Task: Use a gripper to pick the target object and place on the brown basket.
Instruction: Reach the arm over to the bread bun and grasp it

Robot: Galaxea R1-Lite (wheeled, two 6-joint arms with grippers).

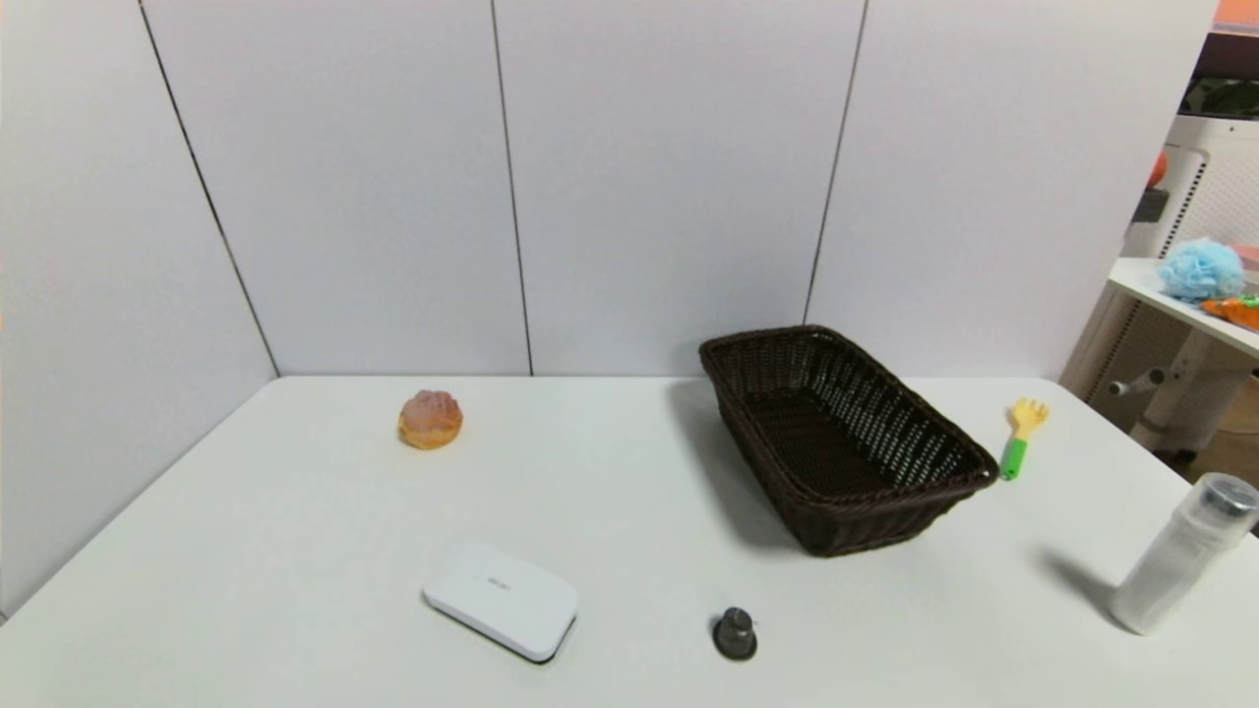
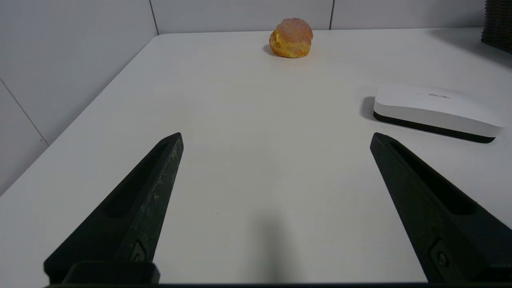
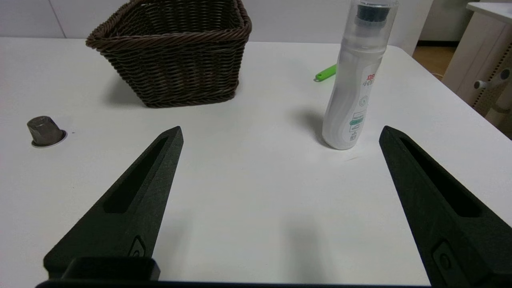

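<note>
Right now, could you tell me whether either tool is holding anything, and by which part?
Nothing is held. The left tool and right tool are both open over bare table; the bun sits untouched.

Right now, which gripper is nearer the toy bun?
Left. The left gripper faces the toy bun across bare table; the right gripper faces the brown basket instead.

The bun [image 1: 430, 419] sits alone with bare table [image 1: 295, 551] all around it. The white box [image 1: 500, 600] and grey knob [image 1: 735, 633] lie nearer, between bun and basket [image 1: 841, 438].
</note>
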